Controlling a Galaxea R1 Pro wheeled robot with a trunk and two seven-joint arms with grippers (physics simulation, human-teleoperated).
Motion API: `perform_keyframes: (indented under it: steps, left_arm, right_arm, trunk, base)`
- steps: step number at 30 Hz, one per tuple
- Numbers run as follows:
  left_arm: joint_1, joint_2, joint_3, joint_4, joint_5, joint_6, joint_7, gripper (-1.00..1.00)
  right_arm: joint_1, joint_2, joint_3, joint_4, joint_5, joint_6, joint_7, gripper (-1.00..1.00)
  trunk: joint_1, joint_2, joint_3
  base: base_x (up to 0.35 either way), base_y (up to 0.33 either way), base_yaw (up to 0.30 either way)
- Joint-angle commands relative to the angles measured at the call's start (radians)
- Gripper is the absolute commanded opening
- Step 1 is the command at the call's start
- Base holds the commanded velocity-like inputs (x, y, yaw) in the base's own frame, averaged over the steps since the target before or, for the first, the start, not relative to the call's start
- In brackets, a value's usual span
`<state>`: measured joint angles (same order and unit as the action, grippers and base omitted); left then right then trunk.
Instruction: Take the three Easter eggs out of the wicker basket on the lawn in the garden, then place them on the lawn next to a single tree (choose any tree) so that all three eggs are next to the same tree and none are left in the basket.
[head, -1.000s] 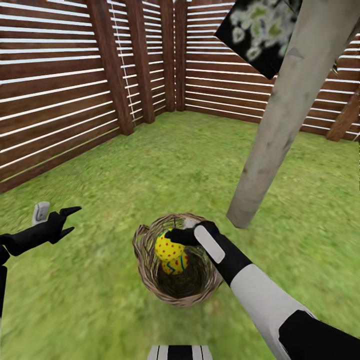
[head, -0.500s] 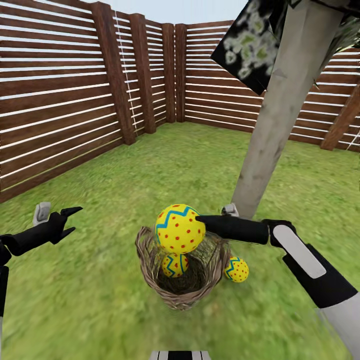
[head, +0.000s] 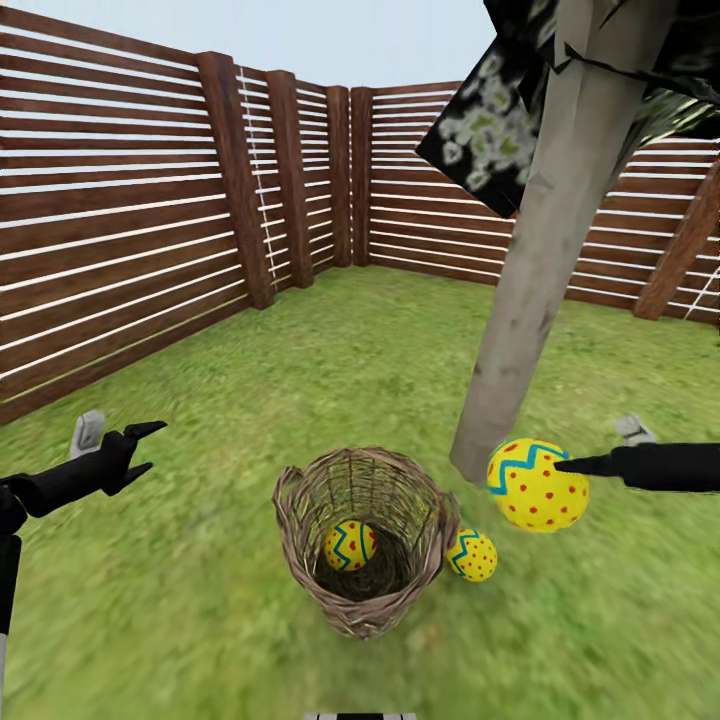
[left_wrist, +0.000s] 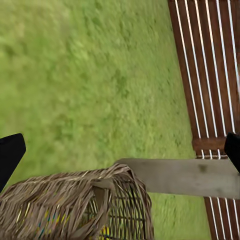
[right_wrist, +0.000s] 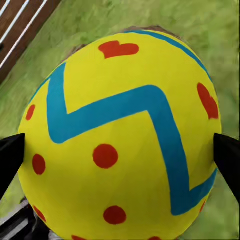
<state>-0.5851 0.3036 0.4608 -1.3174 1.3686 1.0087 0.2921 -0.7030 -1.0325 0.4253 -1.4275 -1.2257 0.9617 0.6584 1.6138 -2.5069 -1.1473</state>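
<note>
Yellow with a blue zigzag and red dots, one Easter egg (head: 538, 486) hangs in the air in the right gripper (head: 572, 466), to the right of the wicker basket (head: 366, 540) and just in front of the foot of the pale grey-beige tree (head: 535, 260); the right wrist view shows its fingers (right_wrist: 11, 157) clamped on either side of that egg (right_wrist: 122, 145). A second egg (head: 472, 555) already lies on the lawn (head: 200, 560), just beside the basket's right wall and near the trunk. A third egg (head: 350, 546) sits at the bottom of the basket. The left gripper (head: 135, 448) hovers over the grass well left of the basket with its fingers apart and nothing between them; its own camera looks past the basket's rim (left_wrist: 75, 202) toward the trunk (left_wrist: 185, 176). Judging from this, the step in hand is carrying the second of the three eggs to the tree. The next move calls for lowering the held egg to the grass beside the trunk, near the egg already down, and letting go low enough that it does not roll off. After that the last egg must come out of the basket.
</note>
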Motion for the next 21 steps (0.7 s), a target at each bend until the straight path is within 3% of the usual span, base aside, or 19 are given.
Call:
perform_keyframes:
  steps: [1, 2, 3, 5, 6, 7, 8, 9, 10, 11, 13, 14, 16, 21]
  left_arm:
    - [-0.001, 0.001, 0.002, 0.0, 0.01, 0.004, 0.01, 1.0]
    - [-0.001, 0.001, 0.002, 0.0, 0.01, 0.003, 0.01, 1.0]
    - [-0.001, 0.001, 0.001, 0.001, 0.01, 0.003, 0.01, 1.0]
    - [-0.001, -0.002, 0.001, 0.001, 0.009, 0.002, 0.01, 1.0]
    - [-0.001, -0.002, 0.001, 0.001, 0.009, 0.002, 0.01, 1.0]
    - [-0.001, -0.002, 0.001, 0.0, 0.009, 0.002, 0.01, 1.0]
    - [-0.001, -0.001, 0.001, 0.0, 0.009, 0.002, 0.01, 1.0]
    - [-0.001, -0.001, 0.001, 0.0, 0.009, 0.003, 0.01, 1.0]
    - [-0.001, 0.0, 0.001, 0.0, 0.009, 0.003, 0.01, 1.0]
    - [-0.001, 0.001, 0.001, -0.001, 0.009, 0.004, 0.01, 1.0]
    - [-0.001, 0.001, -0.004, -0.004, 0.009, 0.004, 0.011, 1.0]
    - [-0.001, 0.002, -0.017, -0.009, 0.009, 0.005, 0.01, 1.0]
    - [0.01, 0.002, -0.028, -0.012, 0.021, -0.003, -0.001, 1.0]
    - [0.014, 0.008, 0.0, 0.004, 0.048, -0.003, -0.02, 1.0]
  right_arm:
    - [0.0, -0.049, 0.004, 0.004, 0.041, 0.003, 0.004, -1.0]
    - [0.0, -0.081, 0.004, 0.022, 0.085, 0.002, 0.003, -1.0]
    - [0.0, -0.096, 0.004, 0.058, 0.136, -0.001, 0.001, -1.0]
    - [0.0, -0.102, 0.004, 0.101, 0.236, -0.007, -0.007, -1.0]
    - [0.0, -0.098, 0.004, 0.109, 0.31, -0.009, -0.031, -1.0]
    - [0.001, -0.051, 0.006, 0.114, 0.417, -0.011, -0.106, -1.0]
    - [0.002, 0.028, 0.006, 0.133, 0.486, -0.012, -0.176, -1.0]
    - [0.002, 0.157, 0.006, 0.202, 0.577, -0.012, -0.273, -1.0]
    - [0.002, 0.231, 0.005, 0.248, 0.633, -0.015, -0.326, -1.0]
    - [0.002, 0.328, 0.003, 0.301, 0.711, -0.039, -0.38, -1.0]
    - [0.002, 0.459, 0.0, 0.385, 0.835, -0.143, -0.428, -1.0]
    - [0.002, 0.503, -0.002, 0.447, 0.879, -0.2, -0.439, -1.0]
    - [-0.009, 0.513, -0.013, 0.456, 0.874, -0.209, -0.45, -1.0]
    - [-0.009, 0.541, -0.029, 0.438, 0.844, -0.197, -0.432, -1.0]
  trunk:
    - [0.0, 0.0, 0.003]
    - [-0.001, 0.0, 0.007]
    - [-0.001, 0.0, 0.011]
    - [-0.002, 0.001, 0.018]
    - [-0.003, 0.001, 0.022]
    - [-0.003, 0.001, 0.026]
    - [-0.004, 0.002, 0.03]
    - [-0.004, 0.002, 0.034]
    - [-0.004, 0.002, 0.038]
    - [-0.005, 0.002, 0.042]
    - [-0.006, 0.003, 0.049]
    - [-0.006, 0.003, 0.049]
    - [-0.006, 0.003, 0.049]
    - [-0.006, 0.003, 0.049]
  base:
    - [0.0, 0.0, 0.0]
    - [0.0, 0.0, 0.0]
    - [0.0, 0.0, 0.0]
    - [0.0, 0.0, 0.0]
    - [0.0, 0.0, 0.0]
    - [0.0, 0.0, 0.0]
    - [0.0, 0.0, 0.0]
    - [0.0, 0.0, 0.0]
    - [0.0, 0.0, 0.0]
    - [0.0, 0.0, 0.0]
    - [0.0, 0.0, 0.0]
    - [0.0, 0.0, 0.0]
    - [0.0, 0.0, 0.0]
    - [-0.137, -0.025, 0.0]
